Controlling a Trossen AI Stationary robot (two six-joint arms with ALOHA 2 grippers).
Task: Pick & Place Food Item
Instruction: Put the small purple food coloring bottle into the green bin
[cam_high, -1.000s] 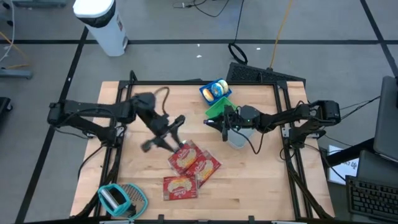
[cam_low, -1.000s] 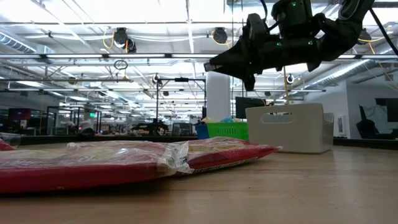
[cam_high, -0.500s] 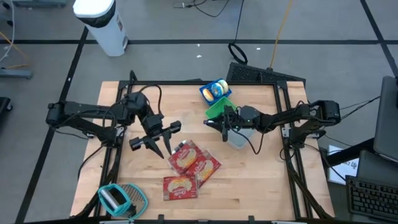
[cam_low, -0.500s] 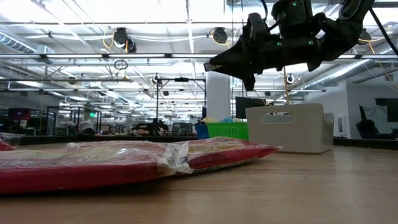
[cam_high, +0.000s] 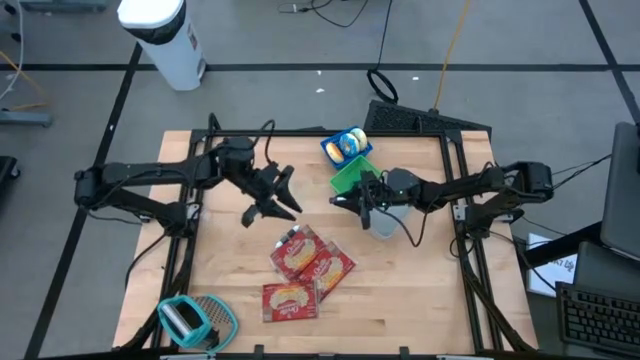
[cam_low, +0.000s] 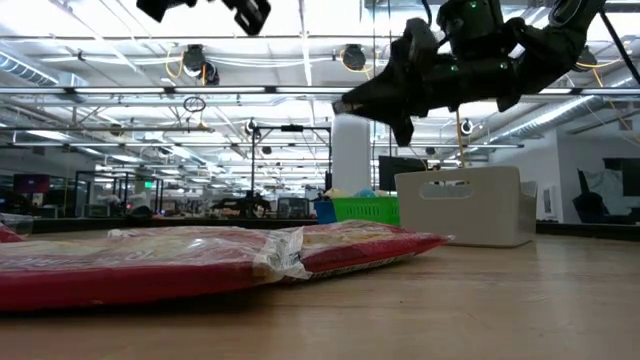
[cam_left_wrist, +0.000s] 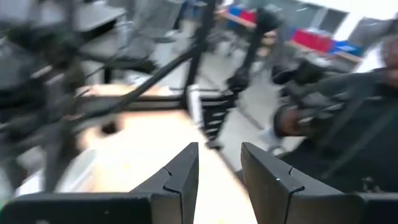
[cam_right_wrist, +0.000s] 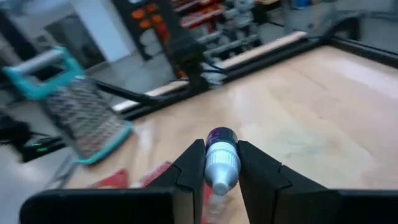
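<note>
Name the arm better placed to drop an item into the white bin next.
Right. The right gripper is shut on a small bottle and hovers beside the white bin. The left gripper holds nothing, farther off.

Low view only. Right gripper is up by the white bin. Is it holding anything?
Observer: Yes. The right gripper is shut on a small silver-capped bottle.
Operator: Left gripper? I only see a bit of it at the top edge.
Observer: The left gripper is open, with nothing between its fingers.
Operator: How many red packets? They're edge-on here.
Observer: Three red packets, overlapping, lie flat on the table.
</note>
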